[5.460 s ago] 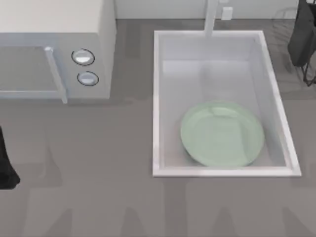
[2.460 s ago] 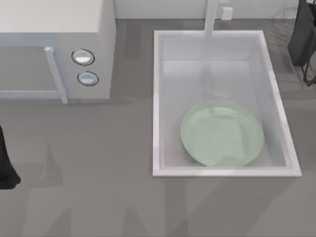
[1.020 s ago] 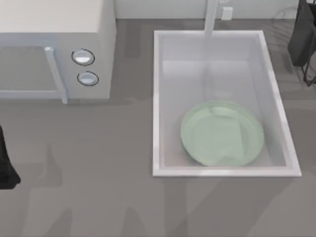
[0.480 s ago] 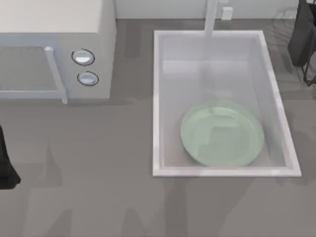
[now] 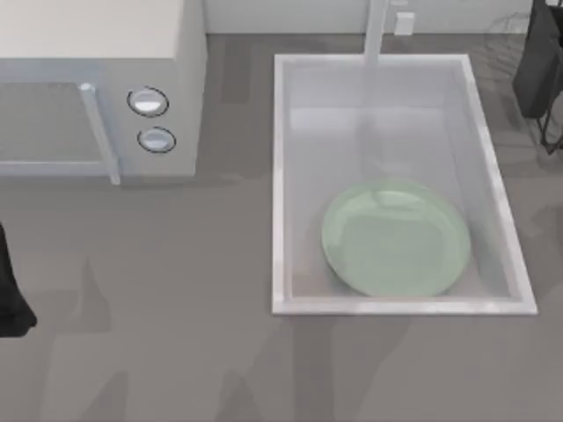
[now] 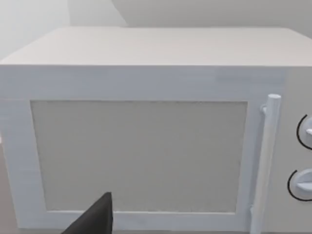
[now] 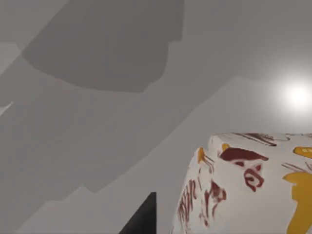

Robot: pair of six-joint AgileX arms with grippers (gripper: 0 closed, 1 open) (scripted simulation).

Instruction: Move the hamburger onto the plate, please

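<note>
The pale green plate [image 5: 396, 239] lies flat in the sink [image 5: 280, 176], at its front end, on the right half of the counter [image 5: 176, 308]. The left arm [image 5: 9, 299] waits at the counter's left edge, its left gripper [image 6: 95, 219] facing the microwave [image 6: 146, 83] in the back left corner. The right gripper [image 7: 143, 217], out of the top view, holds the mottled hamburger [image 7: 243, 185]. Whether the left gripper is apart or together I cannot tell.
</note>
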